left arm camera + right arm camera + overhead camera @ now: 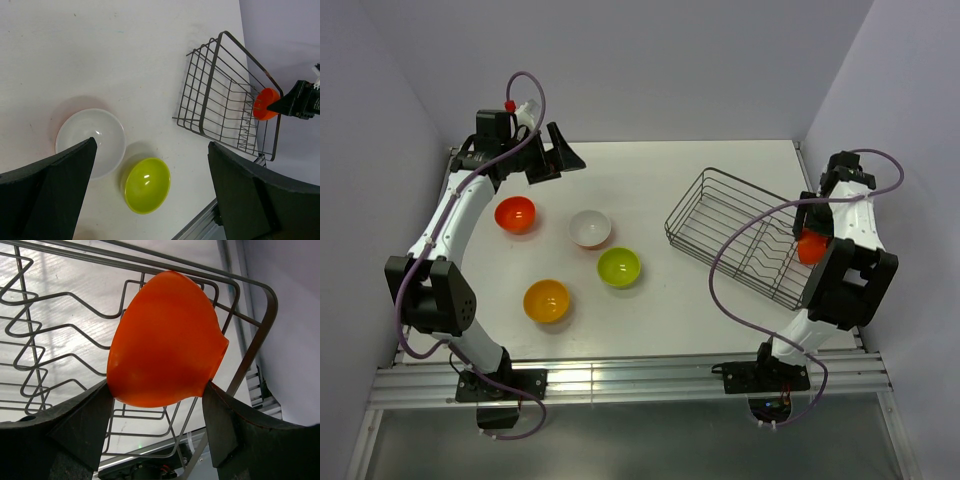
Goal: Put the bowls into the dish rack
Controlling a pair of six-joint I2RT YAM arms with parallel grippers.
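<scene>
My right gripper is shut on a red-orange bowl and holds it over the near right end of the dark wire dish rack. In the right wrist view the bowl is squeezed between the fingers of the right gripper, above the rack's divider prongs. My left gripper is open and empty, high at the back left. On the table lie another red-orange bowl, a white bowl, a lime green bowl and a yellow-orange bowl.
The left wrist view looks down between the open left gripper at the white bowl, the green bowl and the rack. Walls close the table on three sides. A metal rail runs along the near edge.
</scene>
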